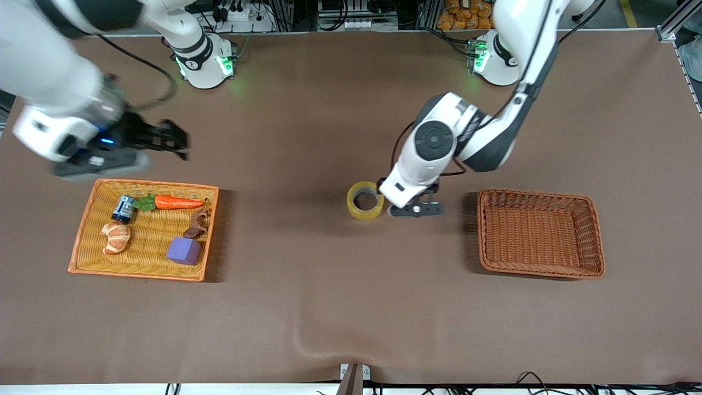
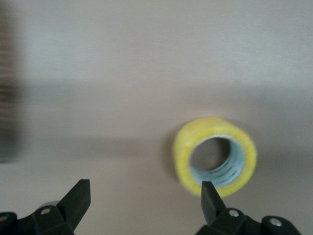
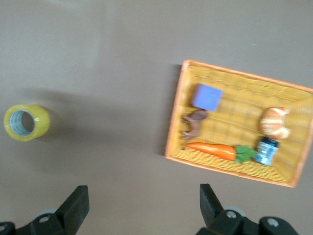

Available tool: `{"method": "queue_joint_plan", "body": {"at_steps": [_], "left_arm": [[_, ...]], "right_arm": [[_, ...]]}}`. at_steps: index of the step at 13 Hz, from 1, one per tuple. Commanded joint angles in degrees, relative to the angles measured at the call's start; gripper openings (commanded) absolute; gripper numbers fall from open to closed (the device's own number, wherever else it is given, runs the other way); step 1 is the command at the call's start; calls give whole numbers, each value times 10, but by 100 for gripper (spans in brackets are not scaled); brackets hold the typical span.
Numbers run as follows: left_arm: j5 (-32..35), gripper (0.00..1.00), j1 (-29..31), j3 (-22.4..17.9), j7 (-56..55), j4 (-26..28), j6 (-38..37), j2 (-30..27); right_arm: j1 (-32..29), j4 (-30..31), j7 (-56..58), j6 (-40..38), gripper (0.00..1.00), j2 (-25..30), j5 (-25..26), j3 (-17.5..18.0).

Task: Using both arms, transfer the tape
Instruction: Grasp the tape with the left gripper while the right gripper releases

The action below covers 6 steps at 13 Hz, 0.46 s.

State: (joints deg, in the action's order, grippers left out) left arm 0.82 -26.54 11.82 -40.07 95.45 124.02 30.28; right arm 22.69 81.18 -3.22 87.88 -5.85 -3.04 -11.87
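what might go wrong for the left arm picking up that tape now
1. The tape lies flat on the bare table; a nudge from one finger could slide it away.
2. The open left gripper is off-centre: the roll sits by one fingertip, not between both, so closing now would likely miss or clip it.
3. The right gripper, open over the table by the yellow basket, cannot help.

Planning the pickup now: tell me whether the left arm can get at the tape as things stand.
Probably yes. The left gripper hangs open right beside the tape, which lies alone on bare table, nothing between them. The right gripper is open up by the yellow tray, out of the way.
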Motion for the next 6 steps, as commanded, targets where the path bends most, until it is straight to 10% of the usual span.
{"method": "queue_joint_plan", "body": {"at_steps": [1, 6], "left_arm": [[15, 100, -22, -7, -32, -23, 47, 53], [58, 67, -53, -7, -111, -21, 78, 98]], "right_arm": [[-123, 64, 75, 5, 100, 66, -11, 31], [-179, 79, 67, -39, 100, 81, -7, 39]]}}
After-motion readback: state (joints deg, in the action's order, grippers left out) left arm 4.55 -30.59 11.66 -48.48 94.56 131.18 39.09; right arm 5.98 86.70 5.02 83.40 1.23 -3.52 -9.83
